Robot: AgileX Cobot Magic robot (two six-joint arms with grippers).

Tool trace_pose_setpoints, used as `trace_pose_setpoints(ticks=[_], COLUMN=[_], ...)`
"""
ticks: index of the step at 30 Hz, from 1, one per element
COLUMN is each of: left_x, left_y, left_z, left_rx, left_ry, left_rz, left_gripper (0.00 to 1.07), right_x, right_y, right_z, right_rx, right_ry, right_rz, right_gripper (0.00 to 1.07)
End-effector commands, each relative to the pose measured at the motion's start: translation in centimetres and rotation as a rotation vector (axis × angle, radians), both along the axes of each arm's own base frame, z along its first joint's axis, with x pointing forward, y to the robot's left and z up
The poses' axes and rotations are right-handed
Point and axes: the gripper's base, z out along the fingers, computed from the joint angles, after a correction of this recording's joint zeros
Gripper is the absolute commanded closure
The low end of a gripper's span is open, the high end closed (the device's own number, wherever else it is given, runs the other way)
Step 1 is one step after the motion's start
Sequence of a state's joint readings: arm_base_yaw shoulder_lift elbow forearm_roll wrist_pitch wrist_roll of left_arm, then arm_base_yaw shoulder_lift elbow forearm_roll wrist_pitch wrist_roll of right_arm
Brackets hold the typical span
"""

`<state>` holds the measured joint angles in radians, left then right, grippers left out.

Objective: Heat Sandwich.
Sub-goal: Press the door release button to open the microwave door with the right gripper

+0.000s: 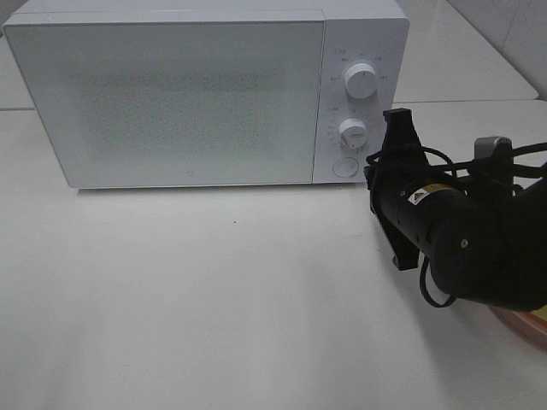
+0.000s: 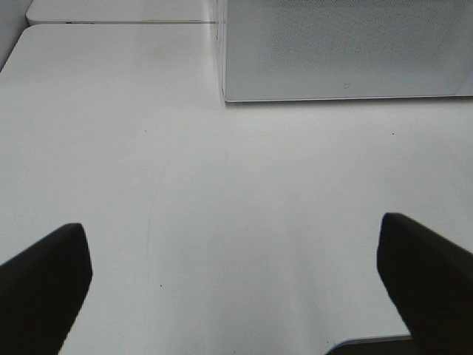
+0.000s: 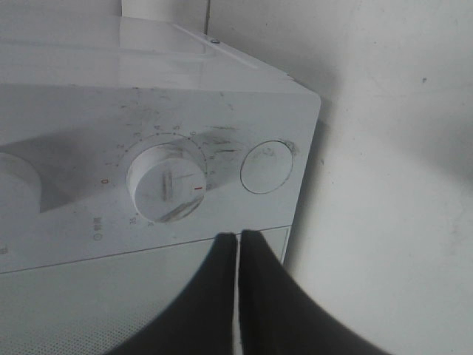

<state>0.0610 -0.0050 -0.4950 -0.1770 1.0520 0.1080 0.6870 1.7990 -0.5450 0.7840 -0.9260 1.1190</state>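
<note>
1. The right gripper point(image 3: 238, 238) is clenched, its two fingers pressed together with nothing between them.
2. In the high view it sits at middle right, just beside the control panel of the microwave point(image 1: 367, 30), fingers pointing at the panel.
3. The deciding relation, as I judge it: the button point(image 1: 344, 166) lies to the left of the gripper, level with its upper part, low on the panel under the dial point(image 1: 352, 131). The wrist view shows the closed tips aimed close to the button but off to one side of it, and not yet touching.
4. The door point(image 1: 171, 102) is shut, so I take pressing that button to open it as the step in hand.
5. The left gripper point(image 2: 233, 225) is released, fingers wide, over bare table point(image 2: 222, 170), well apart from the panel. The right arm is plainly the nearer.
6. The sandwich shows in no view. A sliver of plate point(image 1: 528, 326) peeks out at lower right under the right arm; whether the sandwich lies there I cannot tell.
</note>
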Motion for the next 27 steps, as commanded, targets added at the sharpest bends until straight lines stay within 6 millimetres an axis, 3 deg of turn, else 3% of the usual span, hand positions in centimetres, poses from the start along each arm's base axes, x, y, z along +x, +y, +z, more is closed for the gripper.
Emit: trace_pose_setpoints(ticks=[1, 13, 27], left_x=[-0.3, -0.3, -0.3], left_y=[0.0, 0.0, 0.0], left_z=[0.1, 0.1, 0.1], left_rx=[0.001, 0.001, 0.001], left_ry=[-0.038, -0.038, -0.038], left_rz=[0.0, 0.0, 0.0], left_gripper=[0.03, 0.03, 0.03], right_x=[-0.1, 1.0, 5.4], right_y=[0.1, -0.7, 0.3], right_z=[-0.1, -1.5, -3.6], right_rx=[0.048, 0.054, 0.099], right_ry=[0.026, 0.053, 0.082], right_rz=[-0.006, -0.04, 0.003], right_gripper=[1.07, 1.06, 1.06])
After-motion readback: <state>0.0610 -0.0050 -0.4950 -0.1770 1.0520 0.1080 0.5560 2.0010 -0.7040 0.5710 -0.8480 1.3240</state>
